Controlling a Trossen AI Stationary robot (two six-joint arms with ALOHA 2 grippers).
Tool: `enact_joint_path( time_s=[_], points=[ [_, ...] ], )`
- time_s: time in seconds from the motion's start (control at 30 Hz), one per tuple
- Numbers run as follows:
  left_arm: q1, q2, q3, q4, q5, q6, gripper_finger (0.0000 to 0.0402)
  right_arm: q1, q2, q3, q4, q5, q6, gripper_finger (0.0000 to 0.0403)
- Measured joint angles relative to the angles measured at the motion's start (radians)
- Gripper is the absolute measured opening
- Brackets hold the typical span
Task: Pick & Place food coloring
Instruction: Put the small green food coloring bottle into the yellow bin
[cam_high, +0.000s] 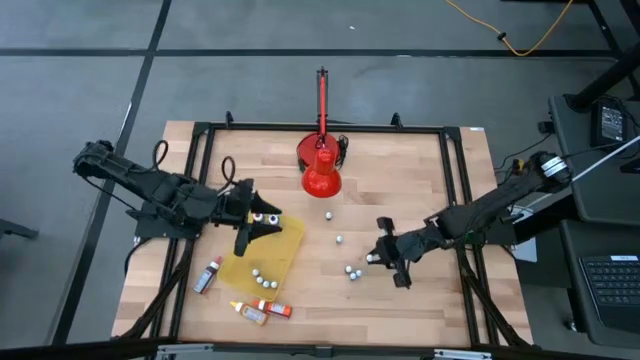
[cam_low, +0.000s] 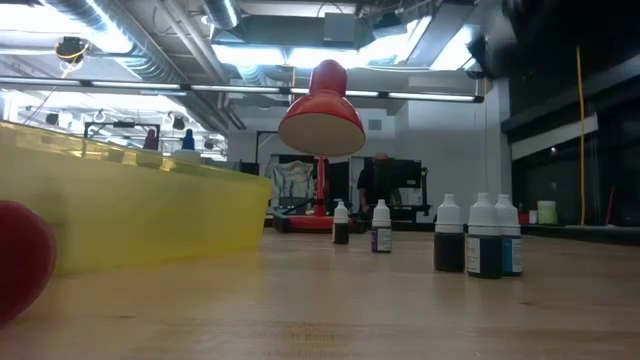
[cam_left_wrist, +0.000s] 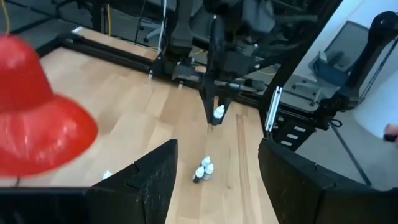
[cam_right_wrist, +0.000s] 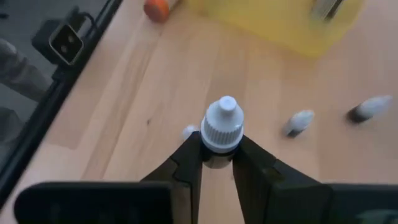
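Right hand (cam_right_wrist: 217, 163): fingers clamped on the neck of one small bottle (cam_right_wrist: 220, 127), white ribbed cap up, held well above the surface (cam_high: 420, 190). In the high view this hand (cam_high: 383, 254) is right of the yellow tray (cam_high: 285, 245), with three more bottles (cam_high: 352, 270) standing on the wood just beside it on the tray side. Further bottles stand singly between the hand and the red lamp (cam_high: 321, 172): one (cam_high: 339, 240) nearer the tray, one (cam_high: 328, 214) just below the lamp's shade.

Left hand (cam_high: 262, 220): over the tray's far-left corner, fingers (cam_left_wrist: 152, 180) apart, nothing between them.

Tray contents: several white-capped bottles (cam_high: 264, 278) clustered at its near end.

Outside the tray, on the surface: a red bottle (cam_high: 208, 275) lying beside its left edge; an orange-yellow bottle (cam_high: 249, 312) and a red one (cam_high: 278, 310) lying just past its near end.
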Motion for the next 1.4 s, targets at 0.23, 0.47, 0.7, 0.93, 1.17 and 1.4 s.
enact_joint_path(
  time_s=[0.23, 0.47, 0.7, 0.93, 1.17, 1.4],
  points=[
    [0.066, 0.107, 0.227, -0.143, 0.08, 0.106, 0.0215, -0.051, 0.026, 0.341, -0.233, 0.073, -0.005, 0.0075],
    [0.104, 0.226, 0.433, -0.276, 0.057, 0.161, 0.0215, -0.102, 0.1, 0.621, -0.358, 0.174, -0.01, 0.0076],
    [0.119, 0.332, 0.57, -0.297, 0.012, 0.225, 0.0215, -0.163, 0.23, 0.849, -0.426, 0.19, -0.009, 0.0077],
    [0.119, 0.402, 0.64, -0.297, -0.018, 0.262, 0.0215, -0.19, 0.367, 1.029, -0.465, 0.189, -0.088, 0.0077],
    [0.115, 0.423, 0.651, -0.309, -0.018, 0.25, 0.0215, -0.199, 0.444, 1.117, -0.495, 0.17, -0.139, 0.0077],
    [0.11, 0.423, 0.651, -0.344, -0.03, 0.214, 0.0209, -0.201, 0.445, 1.118, -0.492, 0.169, -0.137, 0.0079]
  ],
)
